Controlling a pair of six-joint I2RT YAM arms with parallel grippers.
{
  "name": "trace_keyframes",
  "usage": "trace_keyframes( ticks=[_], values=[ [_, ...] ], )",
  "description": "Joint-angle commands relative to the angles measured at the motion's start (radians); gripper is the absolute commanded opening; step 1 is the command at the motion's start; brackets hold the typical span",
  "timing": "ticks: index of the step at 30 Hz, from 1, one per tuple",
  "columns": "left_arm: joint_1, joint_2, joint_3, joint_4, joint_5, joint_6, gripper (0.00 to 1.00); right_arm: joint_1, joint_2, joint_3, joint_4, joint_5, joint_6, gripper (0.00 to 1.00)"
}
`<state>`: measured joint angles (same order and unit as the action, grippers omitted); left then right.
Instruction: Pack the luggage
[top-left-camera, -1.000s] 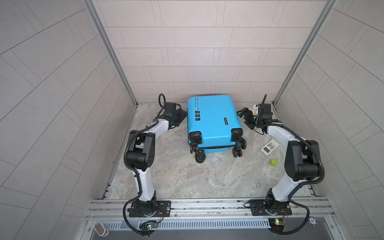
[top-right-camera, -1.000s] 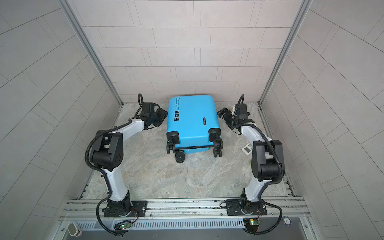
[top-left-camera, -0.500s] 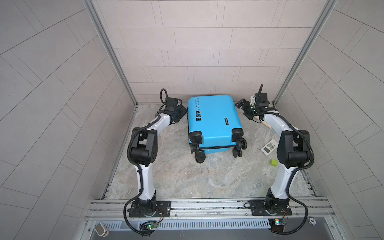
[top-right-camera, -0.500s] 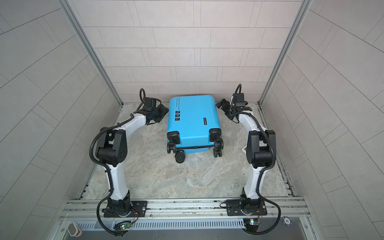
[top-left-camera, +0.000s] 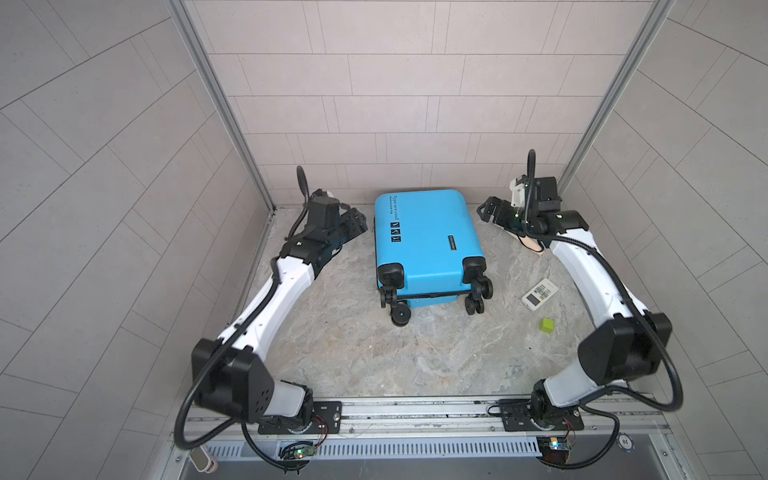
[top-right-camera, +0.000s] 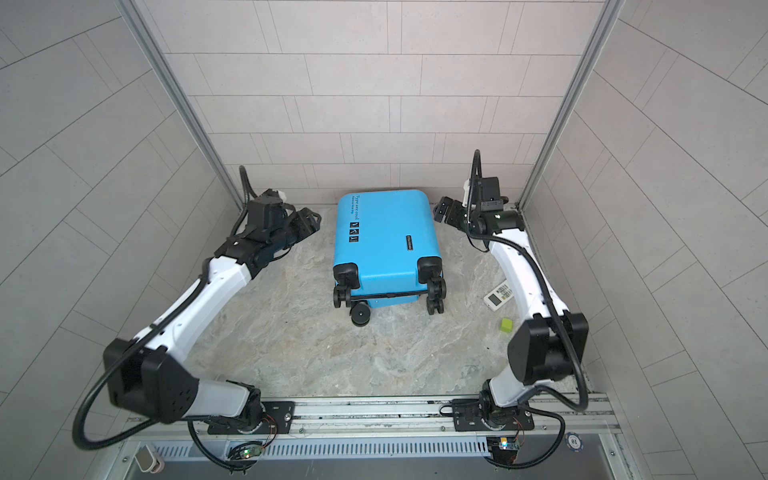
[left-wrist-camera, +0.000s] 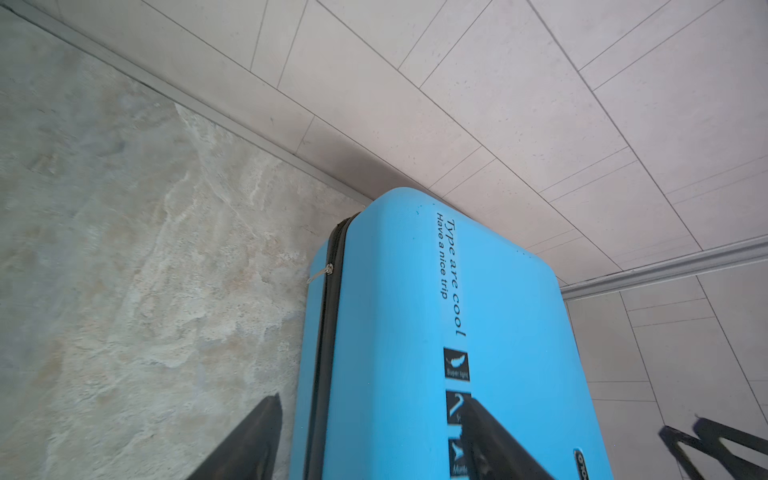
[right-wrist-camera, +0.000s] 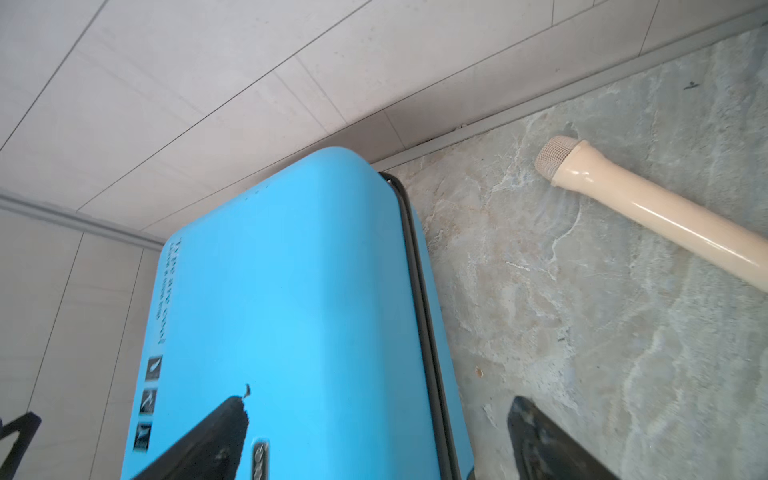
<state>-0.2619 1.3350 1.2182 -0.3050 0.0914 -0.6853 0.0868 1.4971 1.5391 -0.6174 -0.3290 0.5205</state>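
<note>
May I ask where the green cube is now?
In both top views the green cube lies on the floor at the right, just nearer the camera than the white remote.

A robot test cell in a lab, dressed as a room corner. 3 pale grey tile-patterned wall panels (top-left-camera: 374, 104) close in beyond and outward of the left gripper (top-left-camera: 358, 221) and right gripper (top-left-camera: 485, 209), joined by bare aluminium corner posts (top-left-camera: 216, 104). Under both lies a marble-patterned floor sheet (top-left-camera: 374, 361). Well behind them, a slotted aluminium rail (top-left-camera: 415, 409) carries 2 white-and-black arm bases (top-left-camera: 286, 401), with exposed circuit boards (top-left-camera: 300, 452) and loose wiring.
</note>
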Motion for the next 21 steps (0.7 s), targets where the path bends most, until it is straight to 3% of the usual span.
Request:
trace_keyframes(
  ticks=[1,6,11,16,21],
  values=[
    [0.002,-0.113,-0.156,-0.099,-0.049,0.051,0.74,0.047,-0.106,-0.077,-0.137,0.092,-0.100,1.00],
    [-0.033,-0.271,-0.413,-0.090,-0.033,-0.026,0.74,0.182,-0.265,-0.261,-0.171,0.147,-0.185,1.00],
    [-0.071,-0.321,-0.576,-0.033,-0.023,-0.097,0.73,0.311,-0.311,-0.353,-0.257,0.233,-0.205,1.00],
    [-0.072,-0.312,-0.636,0.025,0.003,-0.118,0.73,0.355,-0.309,-0.415,-0.261,0.284,-0.182,1.00],
    [-0.073,-0.244,-0.634,0.089,0.033,-0.119,0.72,0.358,-0.257,-0.432,-0.227,0.262,-0.146,0.98]
  ],
)
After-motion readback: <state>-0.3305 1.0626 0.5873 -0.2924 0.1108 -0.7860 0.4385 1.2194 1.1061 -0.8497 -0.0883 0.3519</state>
